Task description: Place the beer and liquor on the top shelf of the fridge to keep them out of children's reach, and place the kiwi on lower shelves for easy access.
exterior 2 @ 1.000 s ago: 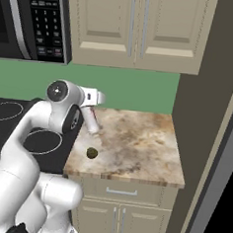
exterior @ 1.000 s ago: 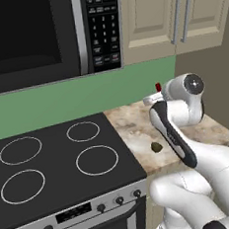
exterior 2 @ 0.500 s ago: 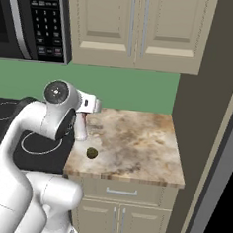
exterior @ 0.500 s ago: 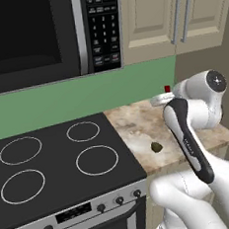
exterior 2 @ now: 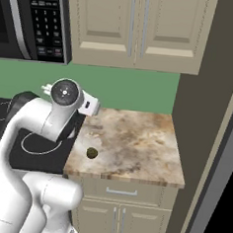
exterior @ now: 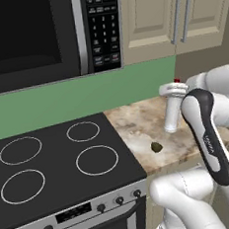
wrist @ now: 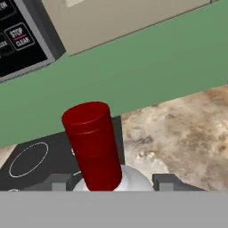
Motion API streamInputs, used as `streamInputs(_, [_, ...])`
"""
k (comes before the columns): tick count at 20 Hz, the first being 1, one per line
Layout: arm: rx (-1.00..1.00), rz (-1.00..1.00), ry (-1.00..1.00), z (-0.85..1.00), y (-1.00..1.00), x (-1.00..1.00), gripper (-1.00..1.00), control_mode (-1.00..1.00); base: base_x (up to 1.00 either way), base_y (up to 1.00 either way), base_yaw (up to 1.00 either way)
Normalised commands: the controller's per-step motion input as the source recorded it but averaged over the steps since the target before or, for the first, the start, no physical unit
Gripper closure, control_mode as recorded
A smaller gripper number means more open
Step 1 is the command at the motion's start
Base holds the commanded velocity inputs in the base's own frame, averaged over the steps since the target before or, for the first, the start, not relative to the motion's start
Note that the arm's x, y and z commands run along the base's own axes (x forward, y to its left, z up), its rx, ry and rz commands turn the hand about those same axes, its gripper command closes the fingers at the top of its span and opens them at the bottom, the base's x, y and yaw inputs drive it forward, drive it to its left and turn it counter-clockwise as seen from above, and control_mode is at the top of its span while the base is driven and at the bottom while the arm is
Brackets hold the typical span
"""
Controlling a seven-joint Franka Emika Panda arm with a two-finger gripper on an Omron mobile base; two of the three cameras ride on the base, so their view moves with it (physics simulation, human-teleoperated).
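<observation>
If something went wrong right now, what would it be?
1. The gripper clasps the pale bottle with a red cap with just two small fingertips. The bottle looks slightly tilted in the hand view, so it might slip or swing during a fast move.
2. The small olive-brown kiwi lies loose near the front edge of the marbled counter, close to the arm. A low sweep could knock it off.

White robot arm with dark joints

The arm (exterior: pixel 216 141) has smooth, glossy white rounded shells, with a long black band that carries small pale lettering. One round joint cap (exterior 2: pixel 65 90) is dark grey with a light ring and centre, beside a small white block with dark marks.
</observation>
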Motion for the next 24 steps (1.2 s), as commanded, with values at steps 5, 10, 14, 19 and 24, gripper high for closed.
streamInputs(5, [-0.05, -0.02, 0.07, 0.19, 0.0, -0.8, 1.0, -1.0, 0.0, 0.0, 0.0])
streamInputs(10, [-0.14, -0.03, 0.01, 0.01, 0.03, -0.74, 1.0, -1.0, 0.0, 0.0, 0.0])
streamInputs(14, [-0.14, -0.07, 0.0, 0.07, 0.24, -0.26, 1.0, -1.0, 0.0, 0.0, 0.0])
streamInputs(19, [-0.07, -0.06, 0.0, 0.25, 0.17, -0.08, 1.0, -1.0, 0.0, 0.0, 0.0])
streamInputs(24, [-0.02, -0.03, 0.0, 0.29, 0.01, -0.06, 1.0, -1.0, 0.0, 0.0, 0.0])
